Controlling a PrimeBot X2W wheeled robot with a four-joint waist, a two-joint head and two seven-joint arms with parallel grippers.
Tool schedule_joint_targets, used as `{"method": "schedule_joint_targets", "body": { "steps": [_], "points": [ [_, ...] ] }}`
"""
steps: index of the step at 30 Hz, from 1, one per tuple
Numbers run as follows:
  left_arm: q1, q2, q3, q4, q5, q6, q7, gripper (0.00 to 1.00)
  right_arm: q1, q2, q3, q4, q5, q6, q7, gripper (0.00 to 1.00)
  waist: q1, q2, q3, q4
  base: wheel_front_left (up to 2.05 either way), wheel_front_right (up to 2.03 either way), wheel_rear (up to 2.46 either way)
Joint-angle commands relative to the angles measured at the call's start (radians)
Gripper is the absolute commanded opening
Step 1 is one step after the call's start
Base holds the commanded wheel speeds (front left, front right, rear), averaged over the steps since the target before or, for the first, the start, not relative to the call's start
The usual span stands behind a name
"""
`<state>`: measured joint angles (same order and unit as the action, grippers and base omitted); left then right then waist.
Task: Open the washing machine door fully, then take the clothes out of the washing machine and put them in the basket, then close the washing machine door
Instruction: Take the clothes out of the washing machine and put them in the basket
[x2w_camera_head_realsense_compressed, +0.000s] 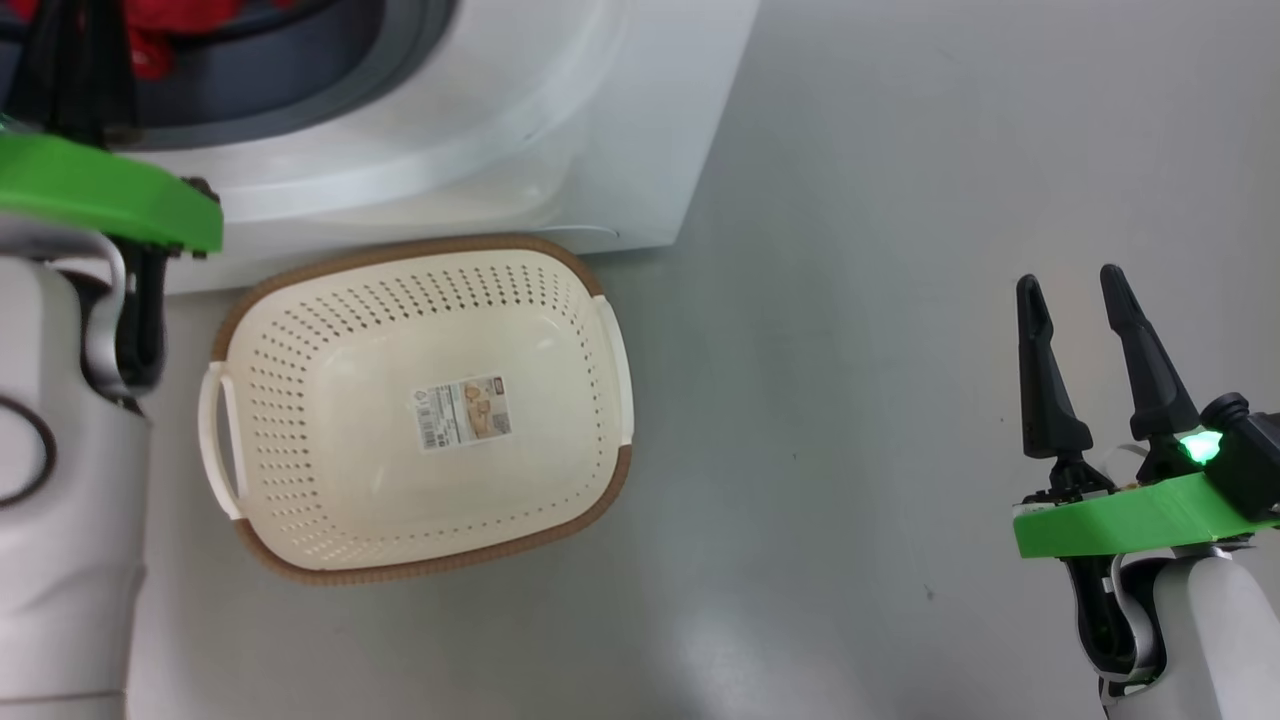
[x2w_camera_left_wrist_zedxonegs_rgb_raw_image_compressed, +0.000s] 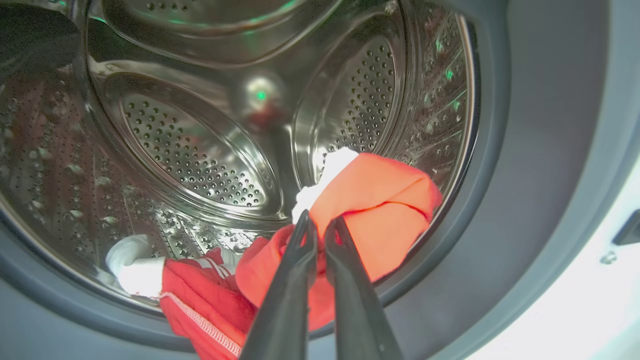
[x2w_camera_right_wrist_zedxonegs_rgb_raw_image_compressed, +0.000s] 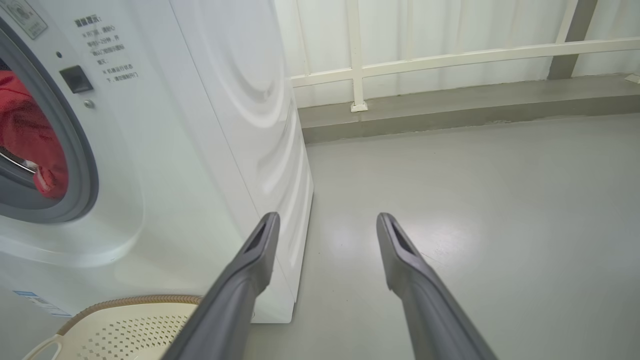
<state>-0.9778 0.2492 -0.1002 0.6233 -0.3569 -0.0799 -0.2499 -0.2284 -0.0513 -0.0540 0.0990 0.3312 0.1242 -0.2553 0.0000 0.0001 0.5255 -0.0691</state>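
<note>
The white washing machine stands with its mouth uncovered; its door is out of view. In the left wrist view my left gripper reaches past the grey rubber ring into the steel drum, and its fingers are pinched shut on a fold of a red garment with white trim. More red clothes hang over the drum's lip. The cream basket sits on the floor right in front of the machine and has no garments in it. My right gripper hovers open over the floor, well to the right.
The grey floor stretches right of the basket and machine. In the right wrist view a white railing and a low kerb run behind the machine. My left arm's green bracket hangs above the basket's left side.
</note>
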Motion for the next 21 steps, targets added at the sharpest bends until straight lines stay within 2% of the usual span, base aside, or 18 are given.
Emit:
{"method": "schedule_joint_targets", "body": {
  "steps": [1, 11, 21],
  "points": [
    [0.035, 0.032, 0.050, -0.056, 0.022, -0.007, -0.012, 0.00, 0.024, 0.001, 0.013, -0.019, -0.013, 0.007, -0.006, 1.00, 0.0000, -0.0001, -0.031, 0.023, 0.00, 0.00, 0.00],
    [0.199, -0.053, 0.202, -0.309, 0.107, -0.040, -0.012, 0.00, 0.052, 0.001, 0.005, -0.014, -0.018, 0.007, -0.006, 1.00, 0.0000, -0.0001, -0.081, 0.039, 0.00, 0.00, 0.00],
    [0.306, -0.107, 0.241, -0.547, 0.130, -0.050, -0.012, 0.00, 0.065, 0.001, 0.005, -0.018, -0.023, 0.007, -0.006, 1.00, 0.0000, -0.0001, -0.099, 0.048, 0.00, 0.00, 0.00]
  ]
}}
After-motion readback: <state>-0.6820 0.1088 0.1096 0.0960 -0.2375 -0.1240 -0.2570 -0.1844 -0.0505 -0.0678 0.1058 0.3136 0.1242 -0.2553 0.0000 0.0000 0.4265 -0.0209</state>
